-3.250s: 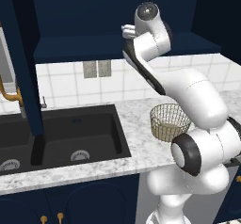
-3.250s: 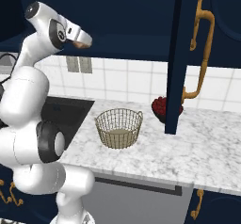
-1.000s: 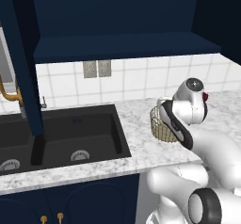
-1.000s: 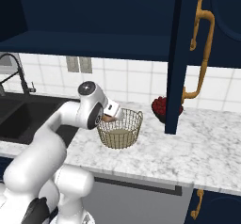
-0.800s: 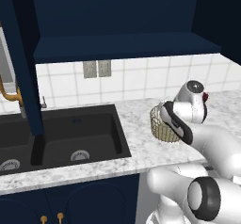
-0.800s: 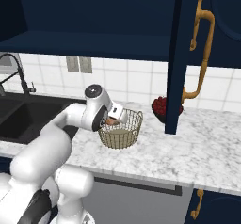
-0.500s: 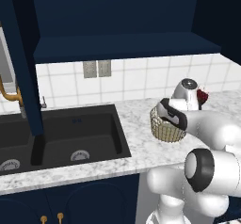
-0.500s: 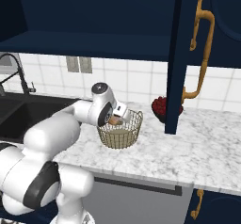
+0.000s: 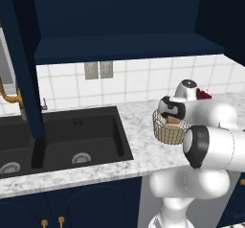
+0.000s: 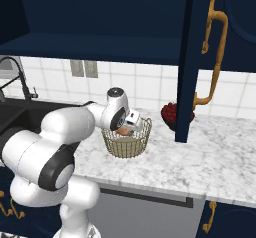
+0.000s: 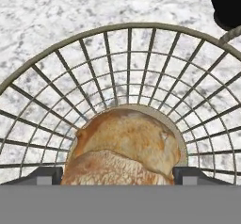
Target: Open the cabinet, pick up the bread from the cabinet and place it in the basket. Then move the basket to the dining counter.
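bread [image 11: 124, 148] in basket [image 11: 56, 82] | claw [image 11: 120, 173] wide, holding bread | cab door [image 10: 192, 62] open

You look straight down into the basket [image 11: 127, 63], whose wire wall fans out around the bread [image 11: 124, 148] held above its pale bottom. The basket stands on the marble counter [image 11: 56, 11]. The two dark fingertips [image 11: 47, 175] flank the bread, one on each side.
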Controlling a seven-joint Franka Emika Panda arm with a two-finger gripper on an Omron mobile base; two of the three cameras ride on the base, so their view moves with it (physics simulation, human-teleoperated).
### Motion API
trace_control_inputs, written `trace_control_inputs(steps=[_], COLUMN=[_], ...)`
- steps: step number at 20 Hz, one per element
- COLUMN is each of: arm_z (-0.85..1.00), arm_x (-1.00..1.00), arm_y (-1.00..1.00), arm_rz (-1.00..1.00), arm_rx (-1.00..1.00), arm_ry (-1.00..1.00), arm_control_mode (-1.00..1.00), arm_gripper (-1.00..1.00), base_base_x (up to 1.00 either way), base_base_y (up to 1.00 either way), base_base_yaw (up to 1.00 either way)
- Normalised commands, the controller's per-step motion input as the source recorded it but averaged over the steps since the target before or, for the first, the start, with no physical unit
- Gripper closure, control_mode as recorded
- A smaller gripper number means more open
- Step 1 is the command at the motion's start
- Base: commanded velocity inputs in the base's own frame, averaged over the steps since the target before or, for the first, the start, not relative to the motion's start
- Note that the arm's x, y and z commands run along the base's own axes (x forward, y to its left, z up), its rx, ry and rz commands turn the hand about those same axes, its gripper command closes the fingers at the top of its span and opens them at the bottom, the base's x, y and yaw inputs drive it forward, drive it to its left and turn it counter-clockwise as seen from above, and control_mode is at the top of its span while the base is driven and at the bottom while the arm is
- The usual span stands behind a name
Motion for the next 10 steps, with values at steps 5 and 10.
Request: trace_control_inputs(steps=[5, 10], arm_z=[-0.10, -0.04], arm_x=[0.35, 0.38], arm_y=[-0.01, -0.06], arm_rz=[0.06, 0.05], arm_rx=[0.04, 0.01], arm_ry=[0.00, 0.00], arm_control_mode=[-1.00, -1.00], arm_gripper=[1.00, 1.00], base_base_x=[0.00, 0.00], base_base_y=[0.00, 0.00], base_base_yaw=[0.00, 0.00])
